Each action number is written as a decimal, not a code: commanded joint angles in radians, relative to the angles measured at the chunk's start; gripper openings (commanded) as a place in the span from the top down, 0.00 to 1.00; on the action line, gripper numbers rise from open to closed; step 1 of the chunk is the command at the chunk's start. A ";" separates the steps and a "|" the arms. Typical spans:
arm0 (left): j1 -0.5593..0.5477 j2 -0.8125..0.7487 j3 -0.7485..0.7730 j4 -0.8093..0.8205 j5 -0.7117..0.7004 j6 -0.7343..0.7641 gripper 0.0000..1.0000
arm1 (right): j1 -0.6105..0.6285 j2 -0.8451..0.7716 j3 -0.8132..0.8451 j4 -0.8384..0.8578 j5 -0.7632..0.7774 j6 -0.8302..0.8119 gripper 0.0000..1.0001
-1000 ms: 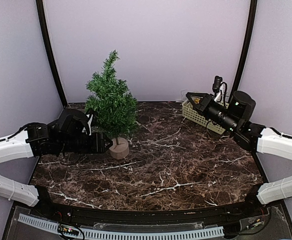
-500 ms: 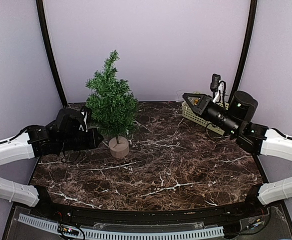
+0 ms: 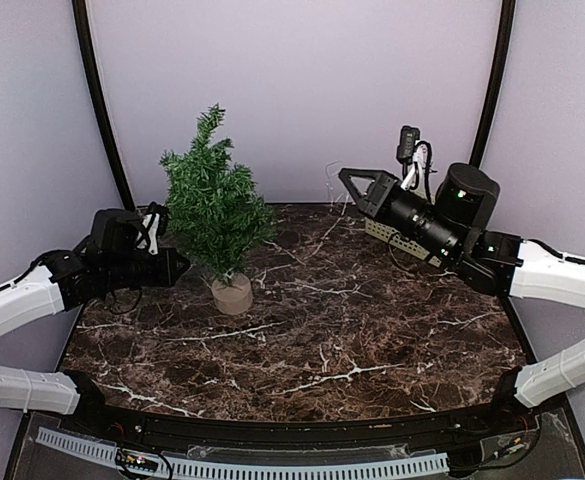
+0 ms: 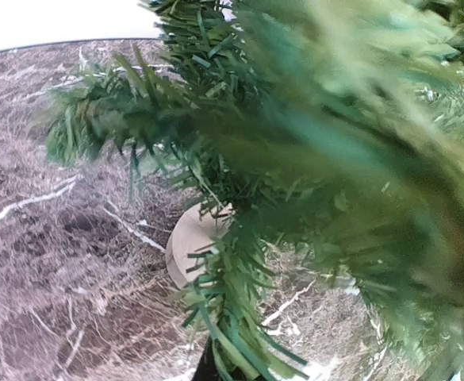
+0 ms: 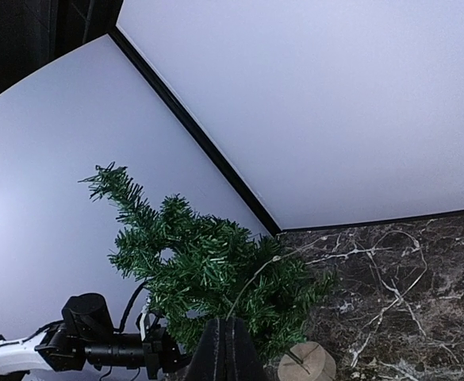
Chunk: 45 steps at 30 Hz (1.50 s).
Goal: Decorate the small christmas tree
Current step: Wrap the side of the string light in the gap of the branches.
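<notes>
The small christmas tree point(image 3: 214, 205) stands at the back left on its round wooden base point(image 3: 232, 294), leaning slightly left. My left gripper point(image 3: 179, 266) reaches in from the left, shut on one of the lower branches. In the left wrist view, needles point(image 4: 311, 151) fill the frame and a branch runs out from the dark jaws of the left gripper point(image 4: 216, 363). My right gripper point(image 3: 346, 177) hovers to the tree's right, shut on a thin pale strand point(image 5: 283, 274). That strand curves up from the right gripper point(image 5: 232, 327) to the right of the tree point(image 5: 208, 278).
A pale slotted basket point(image 3: 400, 240) sits at the back right, partly behind the right arm. A black frame post point(image 3: 100, 100) rises just behind the tree. The left arm point(image 5: 97, 348) shows low in the right wrist view, beside the base point(image 5: 307, 363).
My left gripper closed on a lower branch and drew back left, shifting and tipping the tree leftward. My right gripper moved left toward the tree, carrying the strand.
</notes>
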 commanded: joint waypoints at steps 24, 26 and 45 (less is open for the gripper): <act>0.154 -0.128 0.011 -0.017 0.208 0.212 0.29 | 0.026 0.170 0.268 -0.056 0.253 -0.059 1.00; 0.147 -0.158 0.007 -0.029 0.250 0.175 0.26 | 0.026 0.173 0.279 -0.074 0.279 -0.062 1.00; -0.029 0.000 -0.045 0.157 0.206 0.016 0.54 | 0.025 0.160 0.301 -0.109 0.287 -0.070 1.00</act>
